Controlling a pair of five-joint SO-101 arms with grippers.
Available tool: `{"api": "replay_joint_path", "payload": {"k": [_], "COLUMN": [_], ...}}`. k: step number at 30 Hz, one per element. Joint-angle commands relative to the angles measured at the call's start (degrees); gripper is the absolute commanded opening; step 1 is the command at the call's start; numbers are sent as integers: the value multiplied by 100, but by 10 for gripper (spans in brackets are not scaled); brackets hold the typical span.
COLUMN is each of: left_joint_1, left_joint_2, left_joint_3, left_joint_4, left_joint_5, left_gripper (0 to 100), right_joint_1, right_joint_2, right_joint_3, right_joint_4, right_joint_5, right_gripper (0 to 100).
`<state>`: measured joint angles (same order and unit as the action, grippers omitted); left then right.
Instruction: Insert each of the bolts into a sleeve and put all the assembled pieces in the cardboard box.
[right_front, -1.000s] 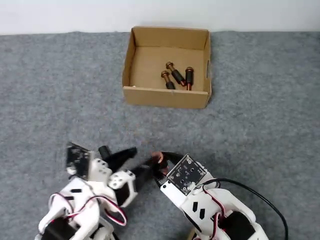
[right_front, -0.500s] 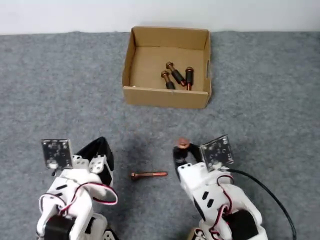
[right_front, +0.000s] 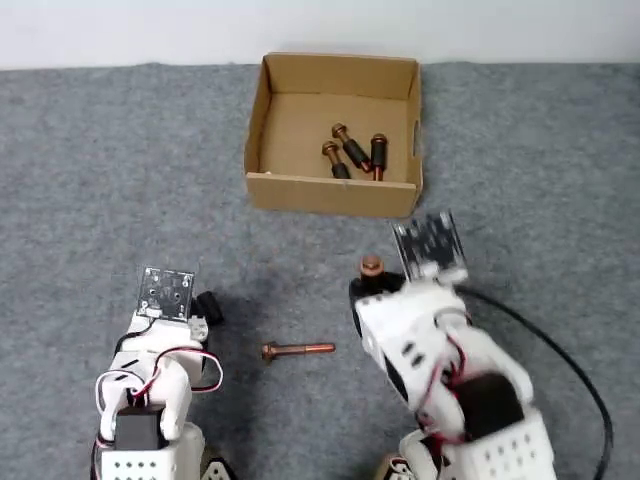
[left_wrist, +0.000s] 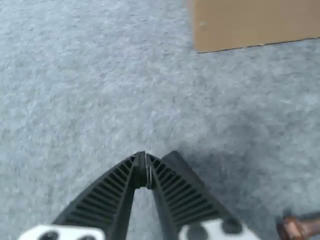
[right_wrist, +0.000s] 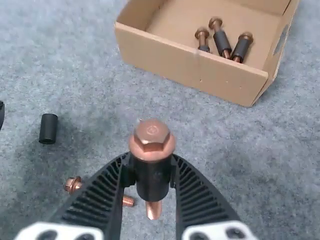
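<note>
Right gripper clenched on sleeved bolt, head up, near cardboard box. Left gripper pinched closed, empty. Loose bolt flat on tabletop between arms; spare sleeve near it. Three assembled pieces in box.

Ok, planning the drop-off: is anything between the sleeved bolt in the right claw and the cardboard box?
Nothing visible. Bare carpet lies between the sleeved bolt held by the right claw and the cardboard box; its near wall must be cleared. The loose bolt and loose sleeve lie off that path.
</note>
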<state>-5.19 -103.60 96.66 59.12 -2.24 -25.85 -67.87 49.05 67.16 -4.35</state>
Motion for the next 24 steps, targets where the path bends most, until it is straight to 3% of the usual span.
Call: {"api": "replay_joint_path", "payload": {"k": [1, 17, 24], "left_joint_1": [-26, -44, -44], "left_joint_2": [-53, -44, -44], "left_joint_3": [-31, -22, -22], "left_joint_4": [79, 519, 519], "left_joint_5": [-70, -79, -79], "left_gripper": [5, 5, 5], "right_joint_1": [215, 866, 875], "right_joint_2": [1007, 4892, 6870], "right_joint_3": [-949, -2980, -4404], "right_joint_4": [-637, -3618, -3969], "right_joint_5": [-62, -18, -44], "right_gripper": [8, 8, 8]}}
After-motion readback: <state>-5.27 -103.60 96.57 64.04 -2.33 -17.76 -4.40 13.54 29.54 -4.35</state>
